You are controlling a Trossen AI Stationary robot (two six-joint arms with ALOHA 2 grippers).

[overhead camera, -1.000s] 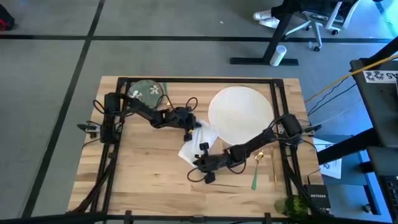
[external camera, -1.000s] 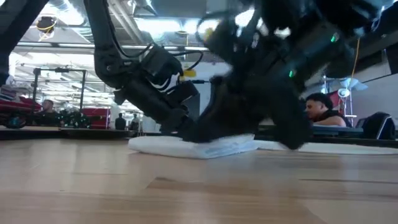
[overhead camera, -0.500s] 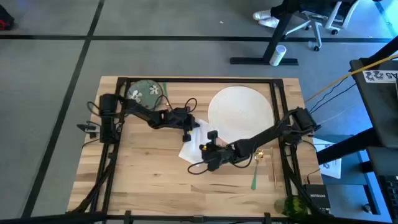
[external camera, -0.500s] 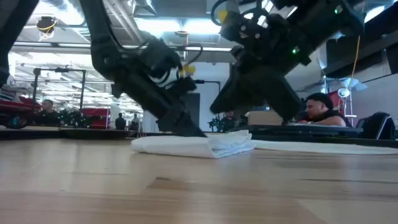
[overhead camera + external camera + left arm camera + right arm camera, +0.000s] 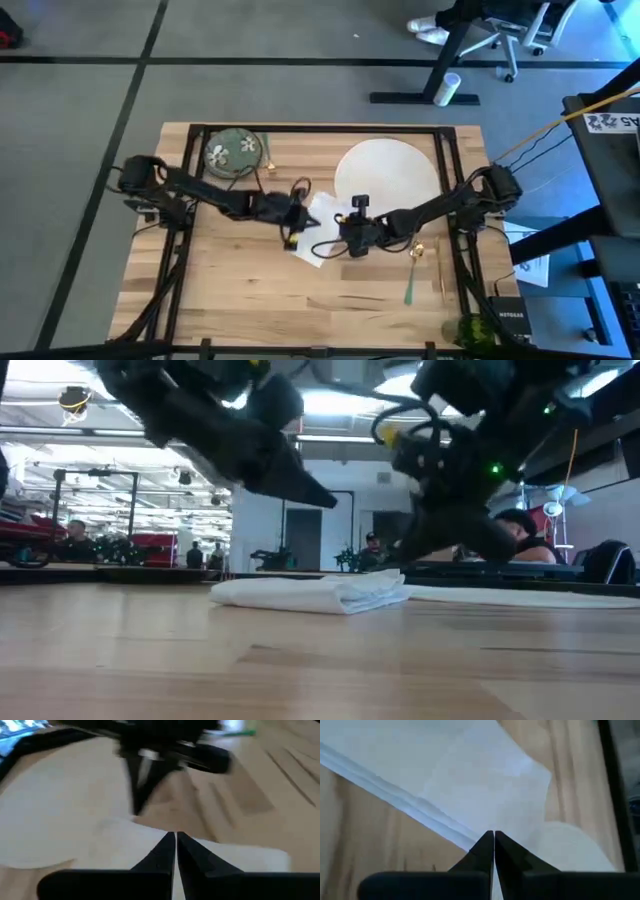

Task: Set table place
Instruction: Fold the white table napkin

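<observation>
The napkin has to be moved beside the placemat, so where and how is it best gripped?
Probably the napkin's bunched, folded edge, which stands proud of the table; elsewhere it lies flat. Come from above, on the side away from the placemat.

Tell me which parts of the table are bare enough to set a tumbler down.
Free: the table near strip below the napkin, and the left area below the green dish. Crowded: the middle, where the left gripper and right gripper hang by the napkin, beside the white placemat.

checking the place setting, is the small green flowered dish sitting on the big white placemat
No, in the high view the green flowered dish sits on bare wood near the table's far left corner, well apart from the white placemat.
</observation>
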